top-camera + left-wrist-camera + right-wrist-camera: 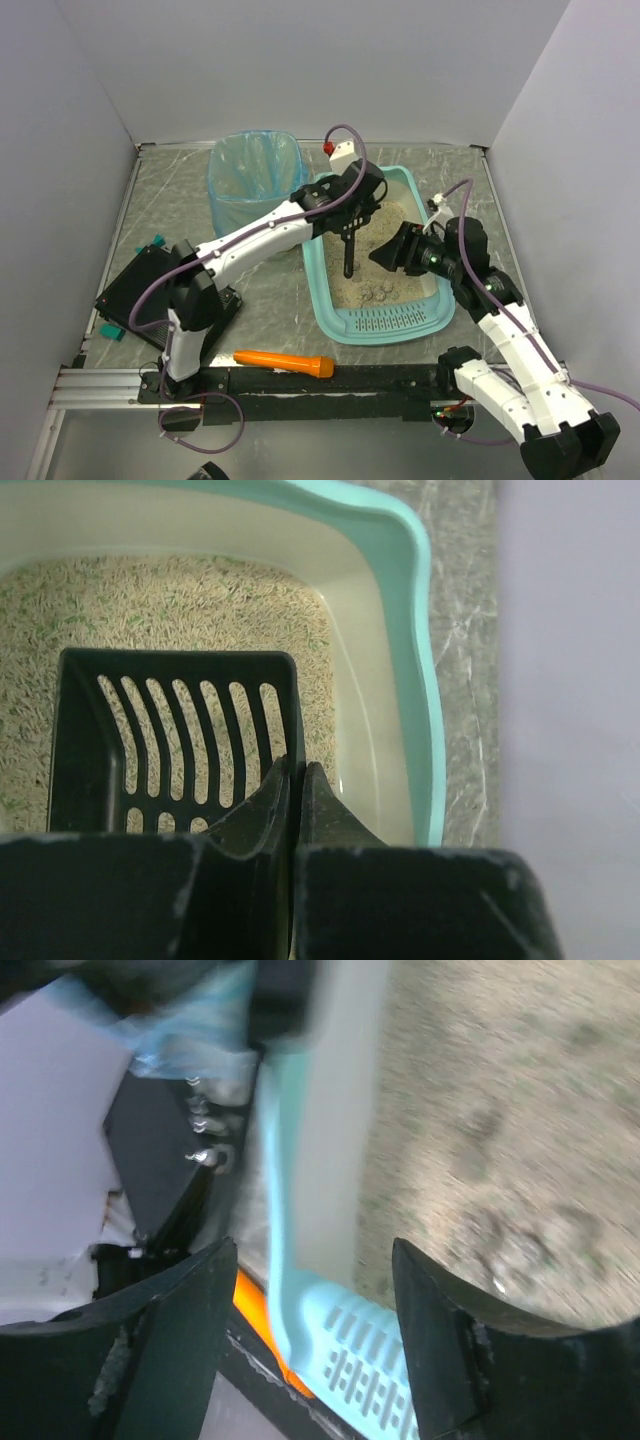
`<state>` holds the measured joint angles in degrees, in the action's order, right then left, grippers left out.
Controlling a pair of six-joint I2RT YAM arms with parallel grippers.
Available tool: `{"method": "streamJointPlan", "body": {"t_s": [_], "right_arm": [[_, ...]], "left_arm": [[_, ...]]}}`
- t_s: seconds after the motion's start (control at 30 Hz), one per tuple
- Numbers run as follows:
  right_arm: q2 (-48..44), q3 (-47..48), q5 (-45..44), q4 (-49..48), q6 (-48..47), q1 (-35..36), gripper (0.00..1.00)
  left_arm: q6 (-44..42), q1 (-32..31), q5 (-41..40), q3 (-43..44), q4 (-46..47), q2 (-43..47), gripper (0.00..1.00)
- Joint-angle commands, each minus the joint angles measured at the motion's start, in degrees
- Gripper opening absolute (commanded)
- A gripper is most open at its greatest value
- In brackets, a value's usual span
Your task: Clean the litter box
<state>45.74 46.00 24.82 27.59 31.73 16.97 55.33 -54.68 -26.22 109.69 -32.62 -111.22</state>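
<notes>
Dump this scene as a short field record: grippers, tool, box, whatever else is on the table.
left gripper: shut on black scoop, held upright over the litter
right gripper: open, at the box's right side, holding nothing
litter box: mid-table, clumps near the slotted end
waste bin: blue bag, behind the box to the left
orange tool: lying in front of the box

Our two arms: white shells, black joints

We had a left arm (255, 240) and a right arm (510, 345) built of white tubular links joined by chunky black housings, and a purple cable (148, 295) looped along each. A white camera block (342, 153) with a red tip was fixed at the left wrist. The left pincer (297, 772) and right pincer (312, 1250) had thick black fingers (165, 1340), scuffed pale grey along their edges.
</notes>
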Motion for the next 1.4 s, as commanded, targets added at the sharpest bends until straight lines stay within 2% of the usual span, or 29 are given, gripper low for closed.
{"method": "streamJointPlan", "body": {"t_s": [0.0, 0.03, 0.13, 0.17, 0.23, 0.27, 0.5, 0.77, 0.83, 0.93, 0.97, 1.0, 1.03, 1.07, 1.1, 1.13, 1.23, 1.37], "right_arm": [[-1.44, -3.19, -0.03, -13.87, 2.46, 5.87, 0.72], [-0.66, -3.72, -1.25, -15.8, 3.42, 8.49, 0.72], [-1.08, -5.99, -5.56, -18.35, 6.06, 10.36, 0.72], [-1.96, -6.62, -7.92, -19.15, 6.33, 10.71, 0.72], [-2.58, -6.98, -12.06, -18.73, 5.37, 11.07, 0.72], [-2.32, -6.71, -13.29, -16.89, 5.19, 11.15, 0.72], [0.49, -7.24, -11.46, -18.73, 5.72, 11.42, 0.61], [3.57, -5.83, -6.8, -13.88, 2.64, 11.68, 0.59], [3.22, -7.15, -7.15, -15.8, 3.43, 12.12, 0.54], [1.55, -8.47, -9.87, -17.58, 4.74, 13.0, 0.36], [0.94, -8.73, -10.57, -18.1, 5.27, 13.09, 0.18], [-0.11, -8.99, -11.28, -18.28, 5.36, 13.09, 0.12], [-0.56, -9.0, -11.37, -18.36, 5.54, 13.09, 0.05], [-1.17, -8.91, -11.28, -17.67, 6.06, 13.0, 0.0], [-2.48, -8.47, -11.28, -17.23, 7.37, 13.0, 0.0], [-3.1, -8.12, -11.89, -16.27, 8.43, 13.09, 0.0], [-4.69, -5.84, -15.75, -10.29, 11.25, 12.56, 0.0], [-5.13, -3.99, -16.56, -4.66, 13.27, 10.46, 0.0]], "left_arm": [[11.19, -0.52, -4.02, 10.44, -9.38, -4.35, 0.01], [13.03, -0.43, -4.37, 12.46, -11.3, -6.36, 0.01], [17.95, -0.43, -6.47, 18.88, -17.54, -9.09, 0.01], [20.15, -0.43, -7.17, 19.33, -18.61, -9.1, 0.01], [17.89, -0.52, -6.04, 17.32, -15.28, -7.44, 0.01], [19.36, -0.43, -5.78, 15.31, -15.1, -6.82, 0.01], [21.4, -0.34, -5.51, 13.71, -16.15, -5.15, 0.01], [20.43, -0.52, -4.45, 13.89, -15.37, -4.54, 0.01], [21.66, -0.52, -4.54, 12.23, -14.84, -3.48, 0.01], [22.1, -0.43, -4.63, 11.86, -14.75, -3.21, 0.01], [22.45, -0.43, -4.37, 12.04, -15.27, -3.39, 0.01], [21.76, -0.52, -4.11, 12.04, -14.67, -3.56, 0.01], [19.84, -0.43, -3.41, 11.6, -14.05, -3.57, 0.06], [19.21, -0.52, -2.71, 11.34, -13.61, -3.39, 0.19], [18.07, -0.43, -1.13, 10.9, -12.83, -2.87, 0.39], [14.23, -0.43, -0.07, 9.42, -9.69, -2.34, 0.64], [9.47, -0.52, 3.97, 5.03, -4.58, 0.91, 0.92], [5.06, -1.75, 2.85, -0.61, -2.01, 6.97, 0.99]]}}
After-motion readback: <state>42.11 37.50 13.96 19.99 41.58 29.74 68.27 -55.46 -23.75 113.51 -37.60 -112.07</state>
